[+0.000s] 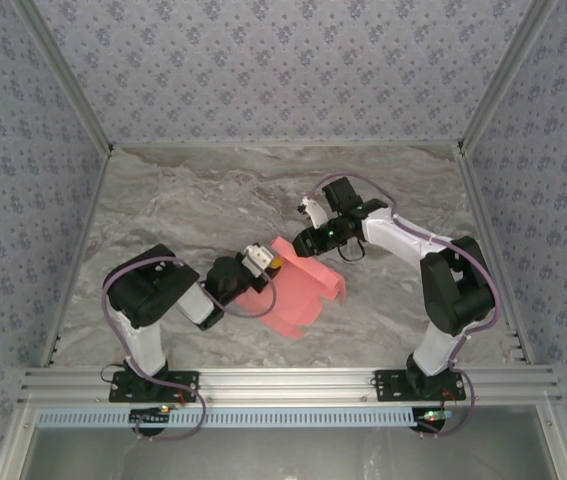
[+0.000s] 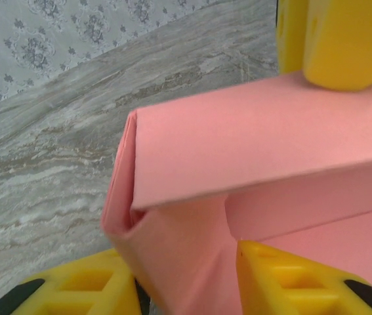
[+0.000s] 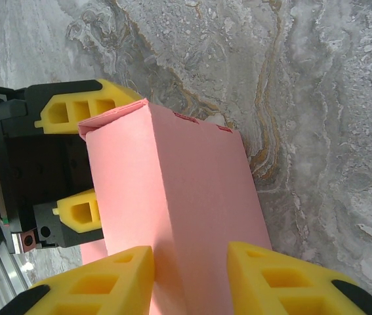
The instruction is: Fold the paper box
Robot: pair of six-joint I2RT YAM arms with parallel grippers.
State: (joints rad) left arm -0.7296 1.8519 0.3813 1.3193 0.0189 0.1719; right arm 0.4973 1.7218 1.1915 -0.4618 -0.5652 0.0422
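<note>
Gripping the half-folded salmon-pink paper box [image 1: 301, 290], right tool pinches its card, left tool [image 2: 187, 279] still part open at its corner

Grey marbled worktop [image 1: 193, 190] with one pink card thing on it.
The worktop was grey-and-white veined stone, bare on the far side of both sets of jaws. The salmon-pink paper box [image 1: 298, 290] lay between the left jaws and the right jaws, its flatter flaps spread on the surface just beside the left jaws; whether its folded end by the right jaws touched the worktop could not be told.
</note>
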